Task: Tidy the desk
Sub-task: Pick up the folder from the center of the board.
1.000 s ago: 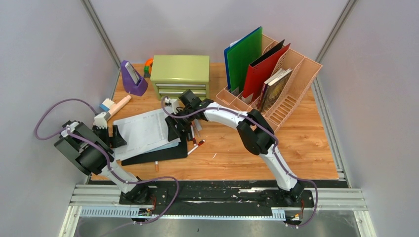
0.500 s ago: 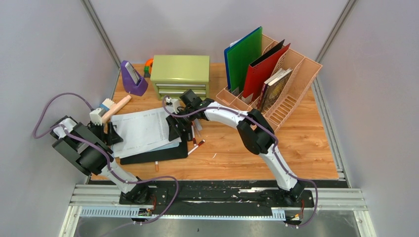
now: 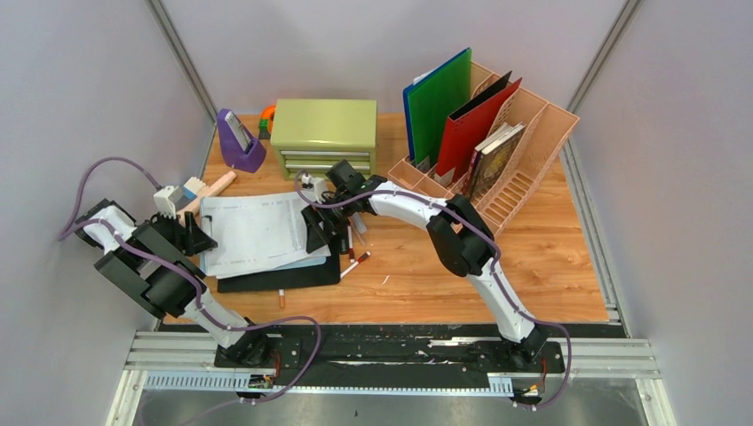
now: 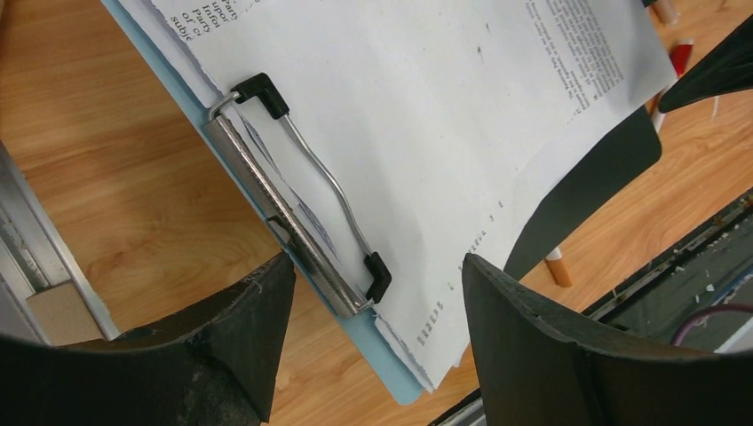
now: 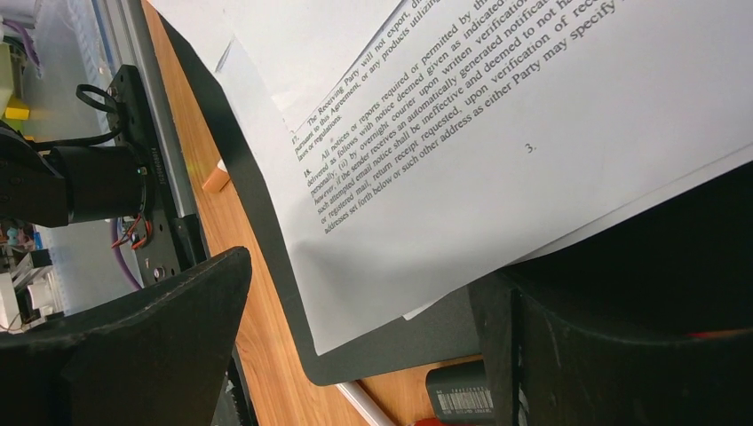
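The orange-brown desk (image 3: 426, 275) carries a light blue clipboard (image 4: 400, 377) with white printed papers (image 3: 257, 229) under its metal clip (image 4: 284, 213). The clipboard lies on a black folder (image 3: 275, 277). My left gripper (image 3: 197, 235) is at the clipboard's left end. It is open (image 4: 377, 355), and its fingers stand on either side of the clip end and corner without touching them. My right gripper (image 3: 317, 232) is at the papers' right edge. It is wide open (image 5: 368, 293) over the paper corner and the black folder (image 5: 266, 222).
An olive-green drawer chest (image 3: 324, 133) and a purple holder (image 3: 238, 142) stand at the back. A pink file rack (image 3: 524, 151) with folders and books is at the back right. Pens (image 3: 355, 262) lie by my right gripper. A wooden-handled brush (image 3: 209, 188) lies at the left.
My left arm has risen and its jaws have narrowed. The clipboard with its papers has turned squarer to the desk. The right gripper has barely moved.
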Controlling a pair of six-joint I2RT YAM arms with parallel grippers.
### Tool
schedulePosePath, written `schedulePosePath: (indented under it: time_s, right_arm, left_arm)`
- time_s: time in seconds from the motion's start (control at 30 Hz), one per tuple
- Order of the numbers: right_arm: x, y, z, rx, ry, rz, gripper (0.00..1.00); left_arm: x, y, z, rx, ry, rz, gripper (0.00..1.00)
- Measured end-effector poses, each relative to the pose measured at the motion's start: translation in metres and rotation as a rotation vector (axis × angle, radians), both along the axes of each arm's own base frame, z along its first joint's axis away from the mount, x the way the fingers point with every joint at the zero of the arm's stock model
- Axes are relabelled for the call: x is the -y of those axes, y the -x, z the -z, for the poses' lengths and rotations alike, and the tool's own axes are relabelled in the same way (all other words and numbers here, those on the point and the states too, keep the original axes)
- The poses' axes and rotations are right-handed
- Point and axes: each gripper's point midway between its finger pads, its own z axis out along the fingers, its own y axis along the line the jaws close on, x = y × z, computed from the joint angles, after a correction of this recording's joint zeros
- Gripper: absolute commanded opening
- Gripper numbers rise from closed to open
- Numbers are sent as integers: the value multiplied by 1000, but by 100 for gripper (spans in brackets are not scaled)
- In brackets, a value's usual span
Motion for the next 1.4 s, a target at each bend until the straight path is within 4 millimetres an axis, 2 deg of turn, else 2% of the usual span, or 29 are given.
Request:
schedulePosePath:
  time_s: [0.37, 0.77, 1.0, 1.1, 1.3, 1.4]
  right_arm:
    - [3, 0, 1, -8, 10, 3, 94]
    - [3, 0, 2, -10, 12, 3, 94]
    - [2, 0, 2, -8, 8, 1, 94]
    - [1, 1, 1, -8, 0, -4, 94]
    - [0, 3, 0, -8, -4, -12, 94]
    - [-1, 4, -1, -6, -8, -19, 95]
  left_arm:
    - [13, -5, -42, 100, 36, 15, 66]
    - [20, -12, -63, 200, 45, 20, 47]
    - [32, -13, -79, 243, 88, 10, 27]
    - [37, -14, -85, 255, 119, 2, 21]
    - [41, -13, -92, 256, 140, -6, 0]
    - [41, -13, -98, 254, 131, -7, 0]
